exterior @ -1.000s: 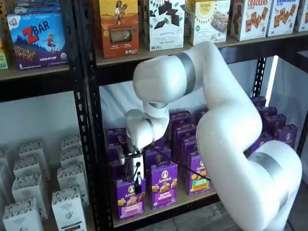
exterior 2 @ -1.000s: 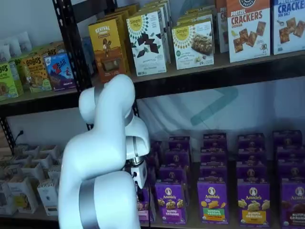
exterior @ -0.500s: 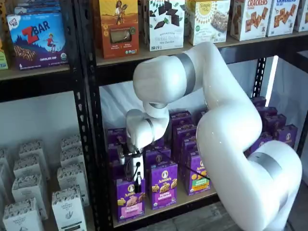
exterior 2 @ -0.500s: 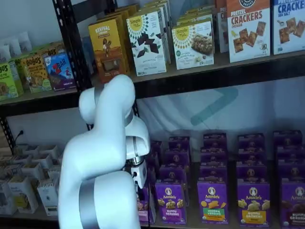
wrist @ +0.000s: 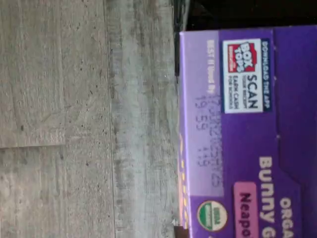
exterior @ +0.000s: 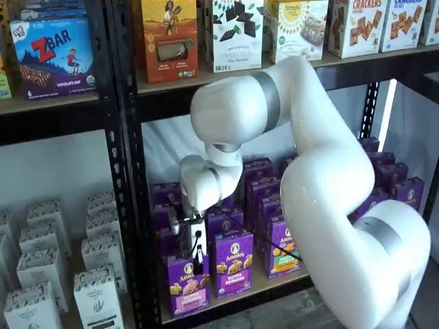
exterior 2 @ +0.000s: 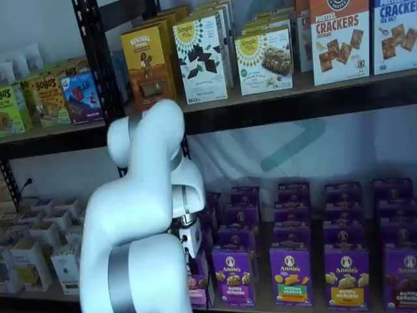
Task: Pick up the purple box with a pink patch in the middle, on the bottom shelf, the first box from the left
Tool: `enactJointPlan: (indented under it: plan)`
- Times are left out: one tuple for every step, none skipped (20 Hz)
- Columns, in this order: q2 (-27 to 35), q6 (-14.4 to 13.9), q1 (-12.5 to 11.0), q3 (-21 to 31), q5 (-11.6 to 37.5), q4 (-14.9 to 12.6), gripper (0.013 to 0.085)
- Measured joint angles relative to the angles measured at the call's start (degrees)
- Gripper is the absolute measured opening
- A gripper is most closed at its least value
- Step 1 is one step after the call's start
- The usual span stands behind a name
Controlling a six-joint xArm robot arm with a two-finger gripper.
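Note:
The purple box (exterior: 187,286) with a pink patch stands at the front left of the bottom shelf (exterior: 269,285), slightly tilted. My gripper (exterior: 197,259) hangs over its top edge. One black finger (exterior: 197,262) lies against the upper front of the box, and the fingers appear closed on it. In a shelf view my arm hides most of the box (exterior 2: 198,288) and the fingers. The wrist view shows the box's top (wrist: 247,124) close up, with a Box Tops label and part of a pink patch.
Beside it stand a same carton with a purple patch (exterior: 233,264) and one with a green patch (exterior: 282,248), with further rows behind. The black rack post (exterior: 130,205) is just to the left, with white cartons (exterior: 96,274) beyond. Grey floor (wrist: 74,124) lies below.
The gripper and the purple box have barely moved, and the box now tilts a little. The arm's elbow has moved little.

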State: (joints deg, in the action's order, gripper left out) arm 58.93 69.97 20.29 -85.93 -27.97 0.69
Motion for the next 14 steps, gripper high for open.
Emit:
enactJointPlan:
  plan:
    - [-0.38,0.0,-0.01,0.59,0.19,-0.01,0.037]
    - [-0.76,0.03,-0.01,1.15,0.36,0.01,0.037]
    - [-1.2,0.1,-0.01,1.82,0.58,0.1,0.037]
    - [-1.62,0.18,0.01,2.43,0.77,0.22,0.037]
    - [-2.14,0.34,0.05,3.18,1.01,0.42,0.037]
    - [-2.76,0.5,0.09,4.06,1.33,0.64,0.037]
    - [-3.29,0.62,0.13,4.86,1.62,0.79,0.037]
    - [-3.89,0.75,0.17,5.67,1.9,0.97,0.037]
    - [-4.43,0.85,0.2,6.41,2.13,1.11,0.037]
    - [-4.98,0.88,0.23,7.15,2.36,1.18,0.037]
    - [-5.48,0.88,0.27,7.81,2.56,1.21,0.037]
    - [-5.96,0.88,0.3,8.45,2.73,1.24,0.037]
    - [-6.81,0.88,0.37,9.57,3.01,1.31,0.033]
    - [-7.14,0.93,0.39,9.99,3.09,1.38,0.033]
